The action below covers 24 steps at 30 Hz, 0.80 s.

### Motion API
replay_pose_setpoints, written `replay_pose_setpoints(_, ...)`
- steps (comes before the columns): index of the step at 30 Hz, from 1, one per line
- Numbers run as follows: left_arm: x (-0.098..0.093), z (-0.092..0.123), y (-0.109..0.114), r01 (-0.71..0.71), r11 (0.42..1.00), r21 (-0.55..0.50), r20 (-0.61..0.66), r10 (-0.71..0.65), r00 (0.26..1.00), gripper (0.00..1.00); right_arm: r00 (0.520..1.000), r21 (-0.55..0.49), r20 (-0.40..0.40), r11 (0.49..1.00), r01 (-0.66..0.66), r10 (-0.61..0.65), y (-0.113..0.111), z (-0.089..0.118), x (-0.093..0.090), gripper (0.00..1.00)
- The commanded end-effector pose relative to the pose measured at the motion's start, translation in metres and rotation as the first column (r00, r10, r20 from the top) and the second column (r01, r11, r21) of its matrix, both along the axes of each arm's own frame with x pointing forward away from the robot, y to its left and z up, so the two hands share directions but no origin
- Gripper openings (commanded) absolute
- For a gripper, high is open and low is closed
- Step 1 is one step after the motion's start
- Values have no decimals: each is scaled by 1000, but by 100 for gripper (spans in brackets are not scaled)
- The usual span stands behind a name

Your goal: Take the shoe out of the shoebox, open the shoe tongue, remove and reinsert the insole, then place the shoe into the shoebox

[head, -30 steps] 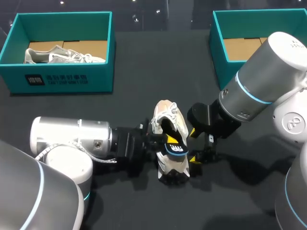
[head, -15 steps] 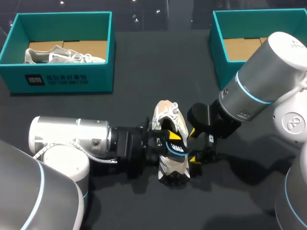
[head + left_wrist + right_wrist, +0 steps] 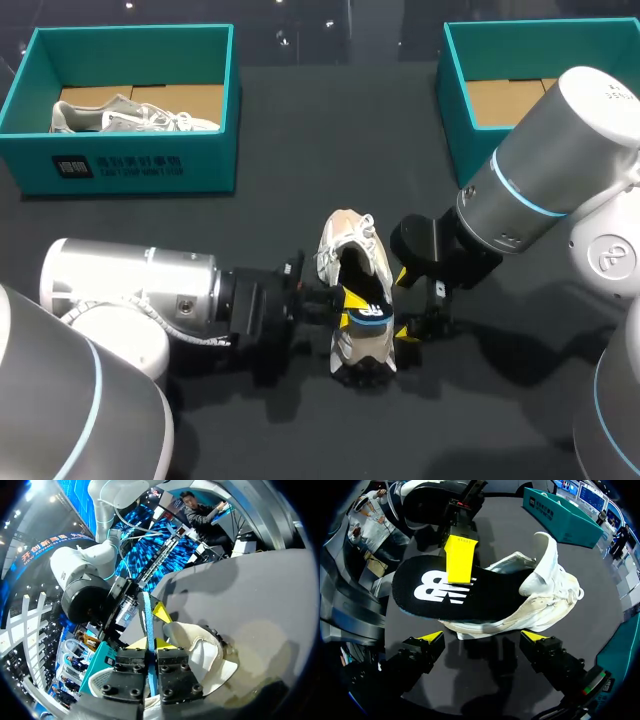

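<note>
A white sneaker [image 3: 346, 236] lies on the black table between my two grippers. Its black insole [image 3: 368, 313], with a white logo and a blue edge, sticks out of the shoe's opening over the heel. My left gripper [image 3: 345, 298] comes in from the left and is shut on the insole's edge. In the left wrist view that gripper [image 3: 151, 644] pinches the thin blue insole [image 3: 146, 615] above the sneaker [image 3: 207, 652]. My right gripper [image 3: 404, 303] stands open beside the heel. In its own view the right gripper [image 3: 484, 637] faces the sneaker [image 3: 545, 597] and insole [image 3: 440, 597], touching neither.
A teal shoebox [image 3: 130, 165] at the back left holds a second pale sneaker [image 3: 130, 115]. Another teal shoebox [image 3: 465, 110], showing only its cardboard floor, stands at the back right, partly behind my right arm.
My left arm has drawn back slightly to the left, and the insole in its grip has shifted a little toward the heel. The right arm has not moved.
</note>
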<state>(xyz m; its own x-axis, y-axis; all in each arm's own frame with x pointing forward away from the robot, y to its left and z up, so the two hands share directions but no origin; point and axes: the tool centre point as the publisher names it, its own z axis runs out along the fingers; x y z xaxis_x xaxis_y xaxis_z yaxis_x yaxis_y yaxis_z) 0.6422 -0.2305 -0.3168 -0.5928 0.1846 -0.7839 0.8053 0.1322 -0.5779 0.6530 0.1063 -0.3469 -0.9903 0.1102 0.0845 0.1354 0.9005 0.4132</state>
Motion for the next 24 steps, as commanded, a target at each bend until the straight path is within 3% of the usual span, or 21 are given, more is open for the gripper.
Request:
replay_pose_setpoints(1, 6, -8, -10, 4, 1000, 18, -1, -4, 1000, 0, 1000, -1, 3, 1000, 2, -2, 0, 0, -2, 100)
replay_pose_setpoints(22, 45, -36, -7, -43, 998, 40, 1, 43, 999, 0, 1000, -1, 3, 1000, 2, -2, 0, 0, -2, 100)
replay_pose_setpoints(23, 44, -35, -6, -41, 998, 39, 0, 41, 999, 2, 1000, -1, 3, 1000, 2, -2, 0, 0, -2, 100)
replay_pose_setpoints(24, 41, -33, -6, -33, 999, 30, -11, 33, 999, 16, 1000, -1, 3, 1000, 2, -2, 0, 0, -2, 100)
